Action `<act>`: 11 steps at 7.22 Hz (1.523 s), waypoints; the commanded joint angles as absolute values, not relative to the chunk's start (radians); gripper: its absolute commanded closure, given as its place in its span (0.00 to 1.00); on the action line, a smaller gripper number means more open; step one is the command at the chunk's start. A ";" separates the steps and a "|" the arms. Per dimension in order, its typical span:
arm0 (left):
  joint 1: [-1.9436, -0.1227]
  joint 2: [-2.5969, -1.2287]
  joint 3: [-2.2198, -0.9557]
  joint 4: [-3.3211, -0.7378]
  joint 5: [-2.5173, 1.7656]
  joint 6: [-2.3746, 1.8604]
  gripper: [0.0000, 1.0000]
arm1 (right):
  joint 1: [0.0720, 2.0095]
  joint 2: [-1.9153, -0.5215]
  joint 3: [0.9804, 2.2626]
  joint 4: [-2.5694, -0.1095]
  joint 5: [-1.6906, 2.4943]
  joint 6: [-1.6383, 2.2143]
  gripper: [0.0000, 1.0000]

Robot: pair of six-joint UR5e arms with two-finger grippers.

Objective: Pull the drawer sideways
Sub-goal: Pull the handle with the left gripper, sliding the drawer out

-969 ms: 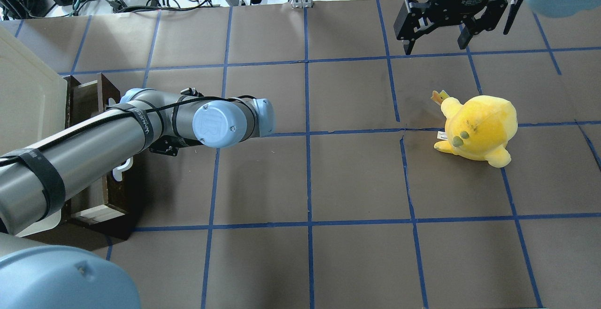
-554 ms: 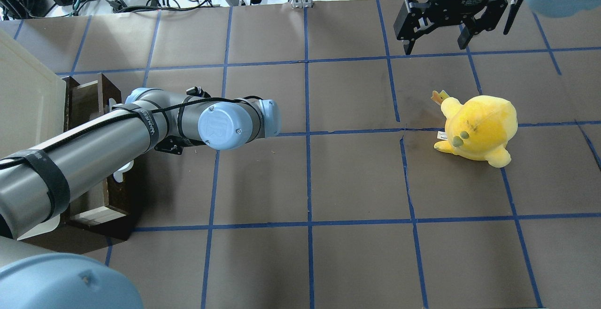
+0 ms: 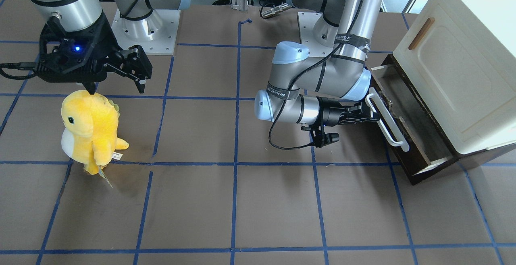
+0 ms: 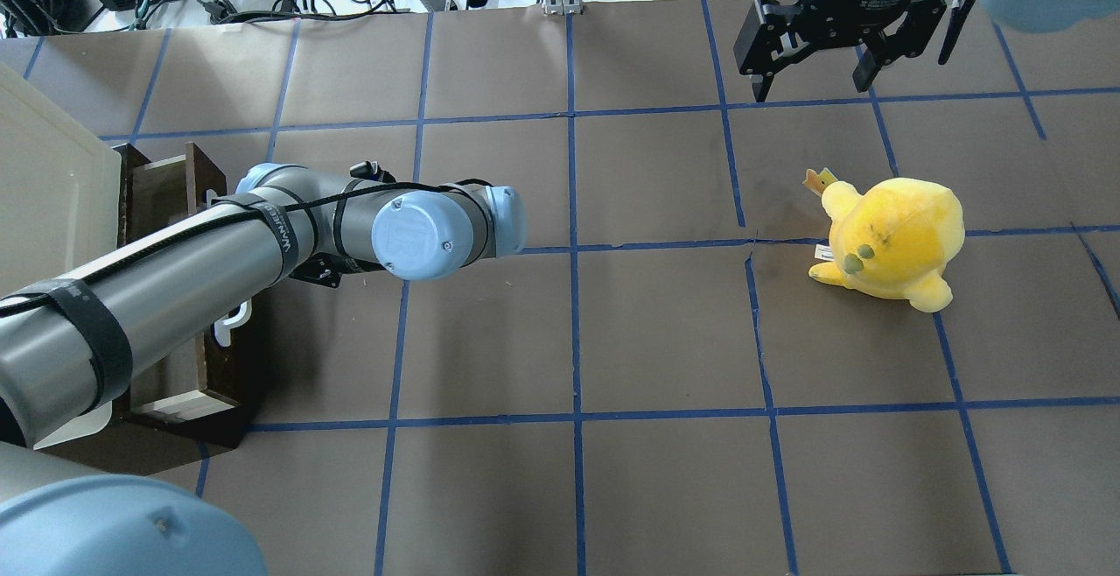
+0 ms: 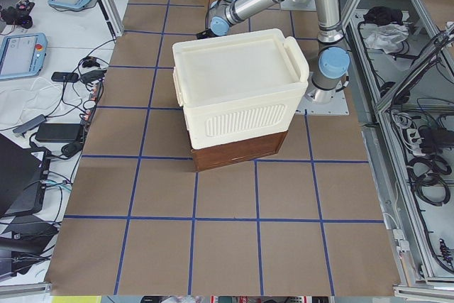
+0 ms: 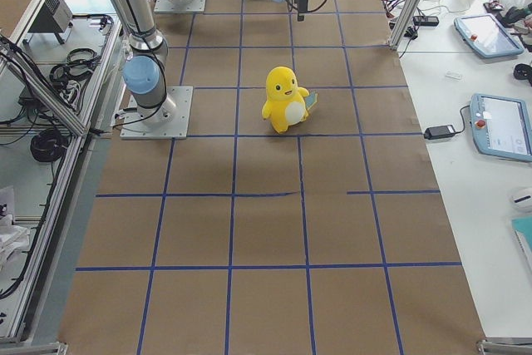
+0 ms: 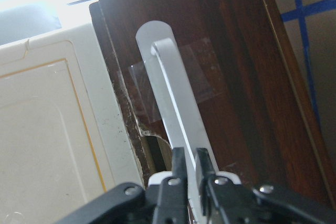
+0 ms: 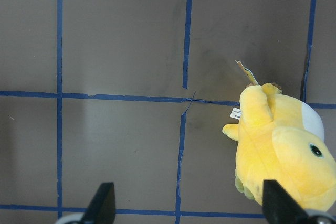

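The drawer (image 3: pixel 415 116) stands partly open under a cream-white cabinet (image 3: pixel 451 75) at the table's left end. Its dark brown front (image 7: pixel 236 77) carries a long white bar handle (image 3: pixel 388 123). My left gripper (image 3: pixel 373 116) reaches in sideways and is shut on that handle; the left wrist view shows its two fingers (image 7: pixel 178 167) pinching the bar (image 7: pixel 173 93). In the overhead view the left arm hides this gripper and only the handle's end (image 4: pixel 229 324) shows. My right gripper (image 4: pixel 814 77) hangs open and empty above the far right of the table.
A yellow plush toy (image 4: pixel 892 239) stands on the brown mat near my right gripper (image 3: pixel 117 89), also in the right wrist view (image 8: pixel 283 150). The cabinet (image 4: pixel 44 182) fills the left edge. Cables and power supplies lie beyond the far edge.
My left arm has shifted slightly to the right, and the handle with the drawer front has come along a little. The right arm and the plush toy have not moved.
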State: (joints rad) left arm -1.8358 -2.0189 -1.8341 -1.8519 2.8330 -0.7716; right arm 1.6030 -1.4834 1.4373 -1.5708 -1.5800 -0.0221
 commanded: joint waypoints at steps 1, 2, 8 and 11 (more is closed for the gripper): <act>-1.833 -2.008 -1.832 -1.853 2.832 -0.769 0.23 | 1.603 -1.483 1.437 -1.571 -1.580 -0.023 0.00; -1.824 -2.013 -1.832 -1.852 2.827 -0.770 0.23 | 1.603 -1.483 1.437 -1.571 -1.580 -0.023 0.00; -1.763 -2.036 -1.832 -1.845 2.796 -0.776 0.70 | 1.603 -1.483 1.437 -1.571 -1.580 -0.021 0.00; -1.772 -2.039 -1.807 -1.842 2.769 -0.776 0.96 | 1.603 -1.483 1.437 -1.571 -1.582 -0.021 0.00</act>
